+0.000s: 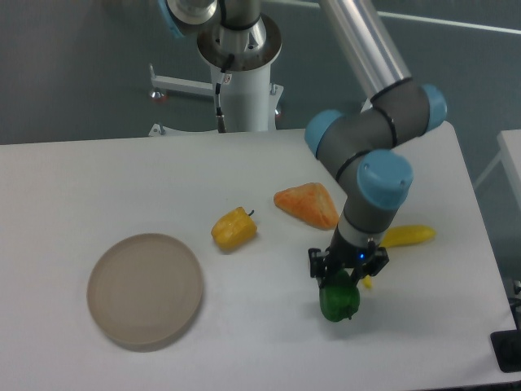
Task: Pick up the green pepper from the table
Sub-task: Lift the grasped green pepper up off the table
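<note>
Green pepper (339,300) hangs above the front right of the table (98,179), held in my gripper (347,273). Going big to small: the room behind is dull grey-blue wall and floor, with a white bar running across the top right. The tabletop is white, flat, matte, and fills most of the view; its right edge cuts diagonally down the frame. The arm's white pedestal (241,85) stands at the far edge, and the arm (370,155), grey with light blue joint caps, reaches in from upper right and bends down over the pepper. A round beige plate (145,287) lies front left, well apart from everything else. An orange wedge-shaped item (308,204) lies near centre, with a yellow pepper (234,229) just to its left. A yellow banana-like piece (409,235) shows behind the wrist. The black fingers (317,264) straddle the pepper's top; they are clamped on it and it is off the surface.
</note>
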You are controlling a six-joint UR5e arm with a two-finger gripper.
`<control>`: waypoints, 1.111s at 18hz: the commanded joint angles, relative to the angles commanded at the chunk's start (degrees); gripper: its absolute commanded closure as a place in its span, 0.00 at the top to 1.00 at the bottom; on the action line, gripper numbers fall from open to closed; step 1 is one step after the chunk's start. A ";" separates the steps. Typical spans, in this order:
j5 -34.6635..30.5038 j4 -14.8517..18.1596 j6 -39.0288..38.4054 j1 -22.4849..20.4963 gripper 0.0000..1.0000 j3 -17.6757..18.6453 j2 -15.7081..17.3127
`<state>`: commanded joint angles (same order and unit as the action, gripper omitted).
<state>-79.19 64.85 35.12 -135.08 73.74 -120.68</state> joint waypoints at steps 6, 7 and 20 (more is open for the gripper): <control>-1.05 5.89 16.62 -2.99 0.16 -0.17 3.08; -1.84 6.68 19.34 -3.17 0.16 -0.17 3.26; -12.12 14.69 53.99 -4.40 0.16 -1.14 4.14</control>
<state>-91.31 79.54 89.11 -139.48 72.60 -116.54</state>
